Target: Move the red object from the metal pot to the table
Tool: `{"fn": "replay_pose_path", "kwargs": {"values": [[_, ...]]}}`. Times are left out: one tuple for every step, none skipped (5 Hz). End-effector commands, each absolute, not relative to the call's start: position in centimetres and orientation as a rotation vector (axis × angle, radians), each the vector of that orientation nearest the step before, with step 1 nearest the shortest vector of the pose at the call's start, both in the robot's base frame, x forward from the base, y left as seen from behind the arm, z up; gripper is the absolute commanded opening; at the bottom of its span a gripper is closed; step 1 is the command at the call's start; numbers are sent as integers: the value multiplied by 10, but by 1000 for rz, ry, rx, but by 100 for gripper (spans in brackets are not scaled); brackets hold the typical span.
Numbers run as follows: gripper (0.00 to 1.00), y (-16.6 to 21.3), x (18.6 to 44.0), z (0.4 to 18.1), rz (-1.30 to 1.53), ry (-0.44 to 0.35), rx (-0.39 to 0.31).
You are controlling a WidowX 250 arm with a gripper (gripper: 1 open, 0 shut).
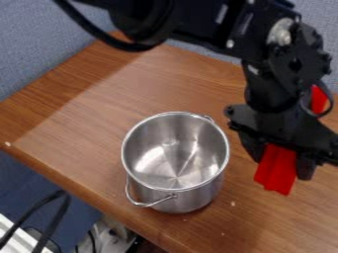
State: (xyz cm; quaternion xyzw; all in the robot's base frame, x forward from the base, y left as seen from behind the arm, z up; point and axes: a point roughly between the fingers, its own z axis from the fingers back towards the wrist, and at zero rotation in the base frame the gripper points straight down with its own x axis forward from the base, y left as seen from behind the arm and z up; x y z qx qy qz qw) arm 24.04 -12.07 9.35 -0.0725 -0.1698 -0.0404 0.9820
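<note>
One step remains: the gripper, clamped on the red object, hangs right of the empty metal pot. Next, I judge, comes lowering it onto the table and letting go.

— Pot?
— Polished steel, mirror-bright, smooth inside.
— Table?
— Wood-grain top, glossy, smooth.
— Block?
— Red, matt, smooth. Gripper: black, dull finish.

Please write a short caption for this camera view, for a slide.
Gripper holding the red object low over the table, right of the empty metal pot.
</note>
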Motion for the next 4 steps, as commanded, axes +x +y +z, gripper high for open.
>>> {"fn": "replay_pose_path", "kwargs": {"values": [[0,-119,250,84,-87,-352,-126],[0,-119,254,66,-98,-322,-116],[0,-119,257,55,-103,-317,-112],[100,-118,259,51,-110,-320,-113]]}}
